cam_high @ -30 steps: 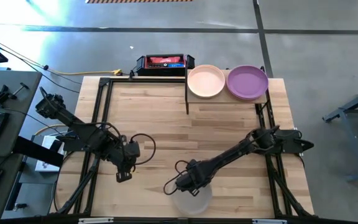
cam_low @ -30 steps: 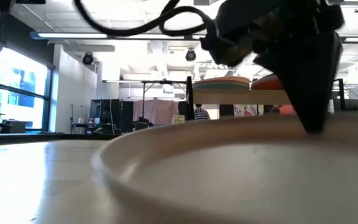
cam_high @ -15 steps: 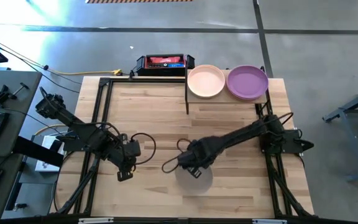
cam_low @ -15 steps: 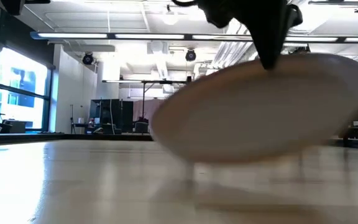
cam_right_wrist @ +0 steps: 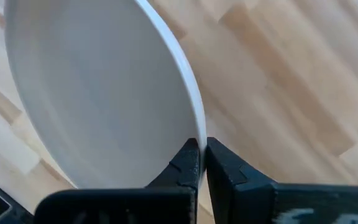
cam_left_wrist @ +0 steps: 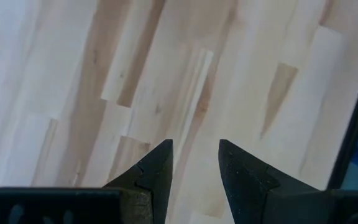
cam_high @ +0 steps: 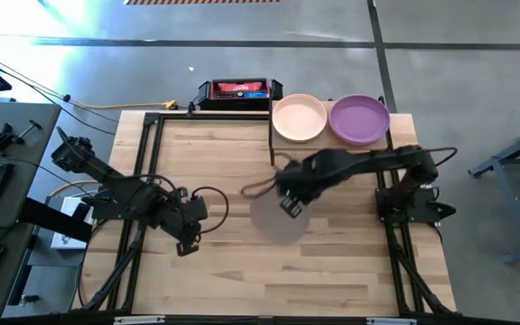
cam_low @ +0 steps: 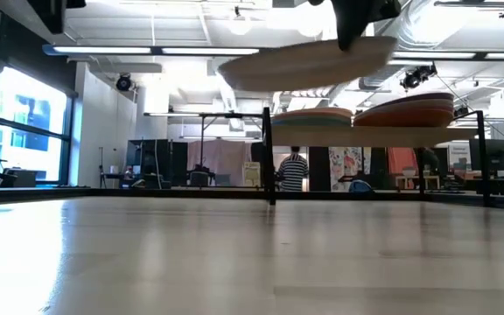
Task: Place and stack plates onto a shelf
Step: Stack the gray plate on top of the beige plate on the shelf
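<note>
Pale grey plate (cam_high: 278, 219) is gripped by its rim in the right gripper (cam_right_wrist: 202, 163), above the table, short of the shelf (cam_high: 283, 143).
Two stacks, peach-topped (cam_high: 299, 117) and purple-topped (cam_high: 359, 119), are already shelved; this plate remains unstacked. The left gripper (cam_left_wrist: 195, 163) is held open, empty.

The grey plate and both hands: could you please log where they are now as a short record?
grey plate: in the air above the table, pinched by its rim
right hand: shut on the grey plate, short of the shelf
left hand: open, empty, over the table's left side
shelf: peach plate and purple plate on top of two stacks
</note>
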